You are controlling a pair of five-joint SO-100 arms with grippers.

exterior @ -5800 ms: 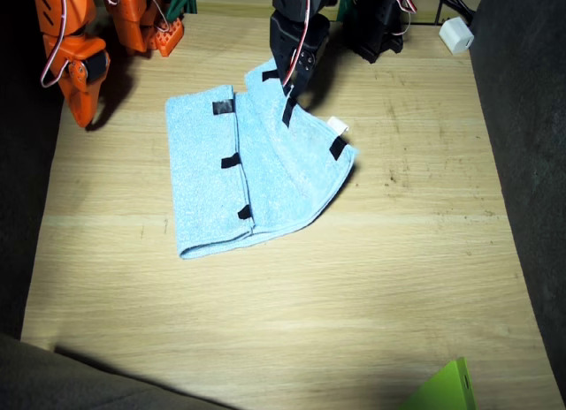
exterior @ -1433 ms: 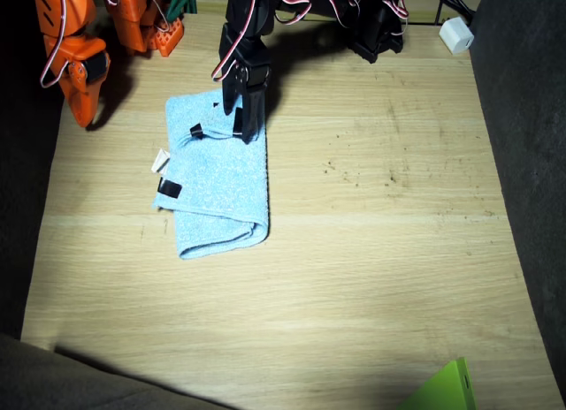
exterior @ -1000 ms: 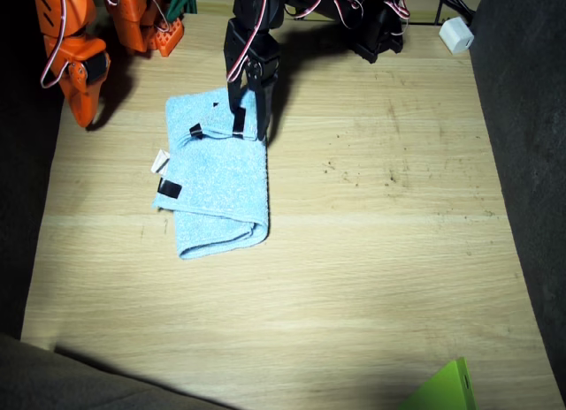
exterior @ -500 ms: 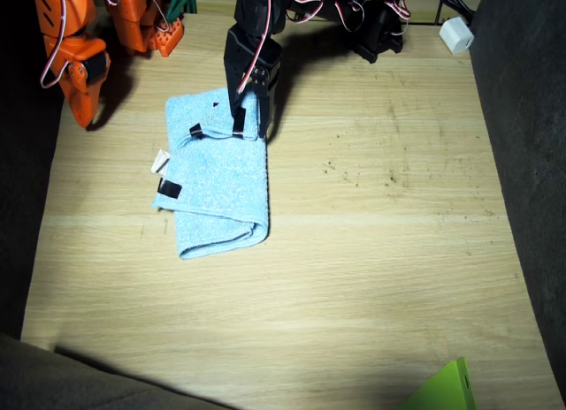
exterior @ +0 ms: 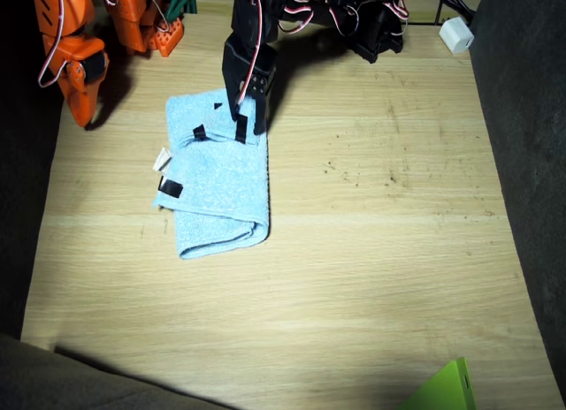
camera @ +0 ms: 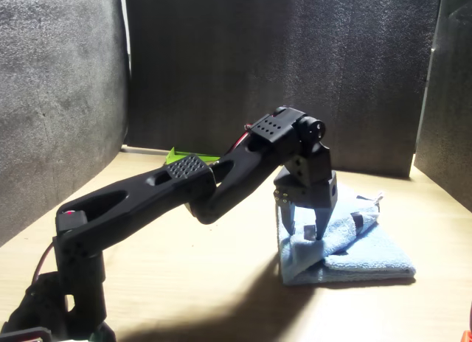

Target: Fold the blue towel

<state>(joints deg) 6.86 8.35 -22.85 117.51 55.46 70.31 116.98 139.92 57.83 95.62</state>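
Green object (exterior: 447,385) at near table (exterior: 371,251) edge. Blue towel (exterior: 217,176) folded, lying left of centre. Left end effector (camera: 305,231) just above its far end, fingers spread, nothing pinched. Right end effector (exterior: 81,105), orange, parked at far corner, can't tell its state.

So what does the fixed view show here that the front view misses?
Only the fixed view shows the orange right arm parked at the table's far corner, off the cloth, the white tag at the towel's edge, and the white block at the table's far edge. Only the front view shows the left gripper side-on, jaws parted, fingertips just above the top layer. Both show the black left arm over the folded blue towel on the wooden table, and a green object.
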